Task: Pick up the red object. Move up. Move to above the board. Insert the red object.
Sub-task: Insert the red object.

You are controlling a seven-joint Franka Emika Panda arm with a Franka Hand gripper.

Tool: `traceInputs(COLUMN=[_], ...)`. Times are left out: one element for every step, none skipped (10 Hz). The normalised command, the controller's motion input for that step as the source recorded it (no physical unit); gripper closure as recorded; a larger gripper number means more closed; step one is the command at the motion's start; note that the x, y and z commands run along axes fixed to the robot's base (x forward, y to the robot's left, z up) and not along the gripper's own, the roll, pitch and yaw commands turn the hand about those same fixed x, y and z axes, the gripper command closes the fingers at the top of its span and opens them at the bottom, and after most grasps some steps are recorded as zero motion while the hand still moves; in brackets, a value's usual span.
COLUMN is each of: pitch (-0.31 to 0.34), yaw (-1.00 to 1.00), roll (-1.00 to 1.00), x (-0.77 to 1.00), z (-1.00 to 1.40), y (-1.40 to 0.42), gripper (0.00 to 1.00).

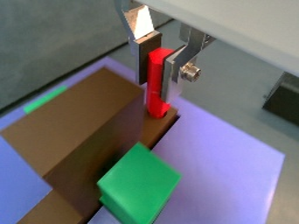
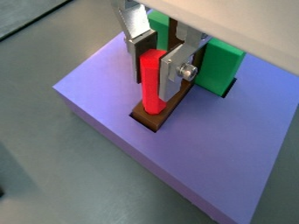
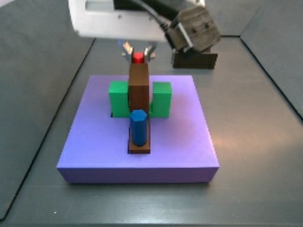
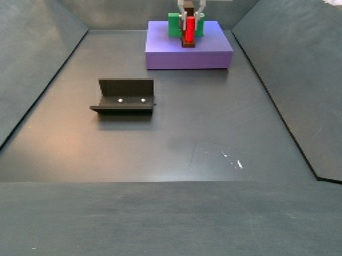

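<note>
My gripper [image 1: 158, 85] is shut on the red object [image 1: 156, 98], a thin upright peg whose sides the silver fingers clamp in both wrist views. The peg's lower end meets the low brown end of the board [image 2: 149, 120], beside the tall brown block [image 1: 82, 122]. How deep the end sits I cannot tell. In a side view only the red object's top [image 3: 137, 57] shows above the board's upright block [image 3: 138, 84], with the gripper [image 3: 137, 50] right over it. From far off, the red object [image 4: 190, 32] stands on the slab under the gripper [image 4: 189, 13].
The board lies set into a big purple slab [image 3: 106, 146]. Green blocks [image 3: 117, 99] flank the upright block, and one [image 1: 140, 184] is close to the fingers. A blue peg [image 3: 138, 127] stands in the low strip. The dark fixture [image 4: 124, 97] stands on the grey floor.
</note>
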Motion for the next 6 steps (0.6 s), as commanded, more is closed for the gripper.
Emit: traceInputs(pitch=[-0.043, -0.139, -0.23, -0.206, -0.166, 0.0], yaw=[0.01, 0.0, 0.0, 0.0, 0.0, 0.0], roll=[0.0, 0.0, 0.0, 0.0, 0.02, 0.0], x=[0.0, 0.27, 0.2, 0.17, 0.0, 0.0], z=[-0.17, -0.44, -0.78, -0.81, -0.74, 0.0], y=[-0.05, -0.05, 0.0, 0.0, 0.15, 0.0], gripper=[1.0, 1.0, 1.0, 1.0, 1.0, 1.0])
